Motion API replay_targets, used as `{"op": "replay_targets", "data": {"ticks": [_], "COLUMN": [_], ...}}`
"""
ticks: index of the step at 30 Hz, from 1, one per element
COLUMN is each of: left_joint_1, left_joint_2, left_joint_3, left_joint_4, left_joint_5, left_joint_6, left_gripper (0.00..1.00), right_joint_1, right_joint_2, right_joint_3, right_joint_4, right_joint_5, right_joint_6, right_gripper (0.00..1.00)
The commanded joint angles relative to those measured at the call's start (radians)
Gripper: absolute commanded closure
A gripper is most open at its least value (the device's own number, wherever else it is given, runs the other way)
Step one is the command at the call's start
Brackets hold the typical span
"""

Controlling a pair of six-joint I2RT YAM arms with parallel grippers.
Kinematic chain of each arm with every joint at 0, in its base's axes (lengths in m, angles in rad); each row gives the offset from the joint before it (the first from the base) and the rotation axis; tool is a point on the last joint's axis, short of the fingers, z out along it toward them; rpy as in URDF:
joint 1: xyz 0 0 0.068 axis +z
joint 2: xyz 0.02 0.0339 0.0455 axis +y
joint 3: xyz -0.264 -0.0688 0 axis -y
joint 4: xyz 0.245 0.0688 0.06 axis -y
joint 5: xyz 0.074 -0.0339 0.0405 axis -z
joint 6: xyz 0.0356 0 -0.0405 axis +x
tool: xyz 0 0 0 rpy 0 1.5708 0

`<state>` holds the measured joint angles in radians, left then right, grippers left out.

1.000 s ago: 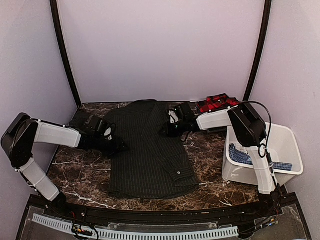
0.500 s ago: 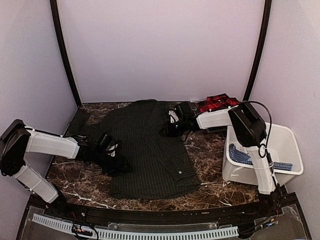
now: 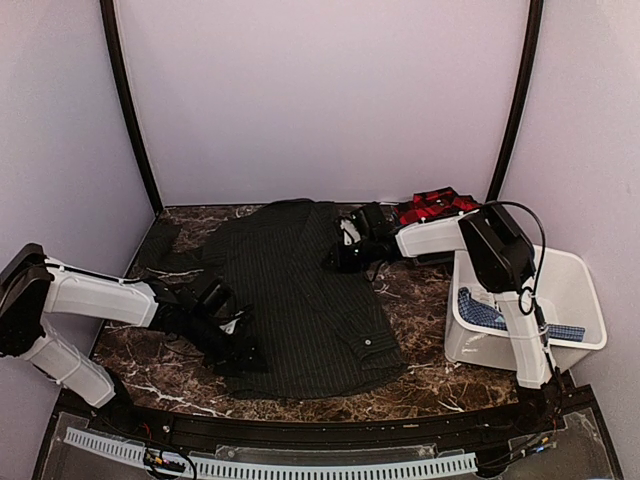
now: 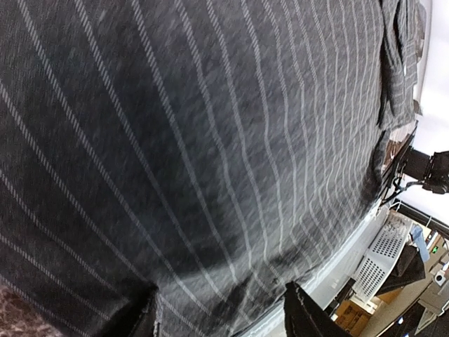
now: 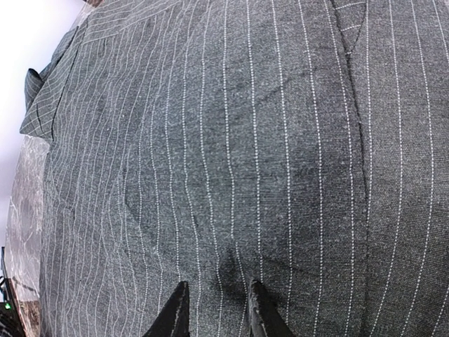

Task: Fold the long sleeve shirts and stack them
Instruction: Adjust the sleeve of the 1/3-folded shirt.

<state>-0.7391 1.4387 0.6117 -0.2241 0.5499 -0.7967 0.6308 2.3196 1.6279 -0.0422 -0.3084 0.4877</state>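
Charcoal pinstripe shirt (image 3: pixel 300 295) spread flat on the marble table (image 3: pixel 420 300) between the two pincers, collar toward the far wall, hem toward the arm bases.

Right pincer (image 3: pixel 345 256) down on the shirt's far right edge, near the shoulder. From its wrist camera, the same right pincer (image 5: pixel 216 302) with fingertips (image 5: pixel 177 312) close together, puckered striped cloth between them and creases running up out of the gap: part open over the charcoal pinstripe shirt.

Left pincer (image 3: pixel 238 348) low at the near left corner of the hem. From its wrist camera, that left pincer (image 4: pixel 223 312) with fingers (image 4: pixel 303 319) spread wide apart over pinstriped fabric.

Just behind the right pincer, at the back right of the table, red-and-black plaid shirt (image 3: pixel 432 206) bunched in a heap, apart from the charcoal one. Farther to the right of that pincer, beyond its arm, white plastic bin (image 3: pixel 588 300) with a blue checked cloth (image 3: pixel 482 312) inside.

Both pincers well apart, at diagonal corners of the garment.
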Motion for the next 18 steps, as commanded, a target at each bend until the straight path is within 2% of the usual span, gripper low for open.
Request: {"op": "replay_targets", "data": {"ticks": [1,11,18], "left_joint_1": [-0.012,-0.040,-0.076], "left_joint_2": [-0.033,-0.006,0.050], "left_joint_3": [-0.021,-0.011,-0.035], "left_joint_4": [-0.100,-0.158,-0.105], "left_joint_5": [0.083,0.177,0.179], "left_joint_6": [0.050,0.134,0.111], "left_gripper": [0.42,0.42,0.42], "right_joint_1": [-0.021,-0.028,-0.028], "right_joint_2": [-0.007,-0.004,-0.008], "right_joint_3": [-0.028,-0.031,-0.051], "right_joint_4": [-0.044,-0.043,-0.039], "right_joint_5": [0.044,0.037,0.022], "right_joint_6": [-0.010,-0.018,-0.018], "right_gripper": [0.74,0.73,0.73]}}
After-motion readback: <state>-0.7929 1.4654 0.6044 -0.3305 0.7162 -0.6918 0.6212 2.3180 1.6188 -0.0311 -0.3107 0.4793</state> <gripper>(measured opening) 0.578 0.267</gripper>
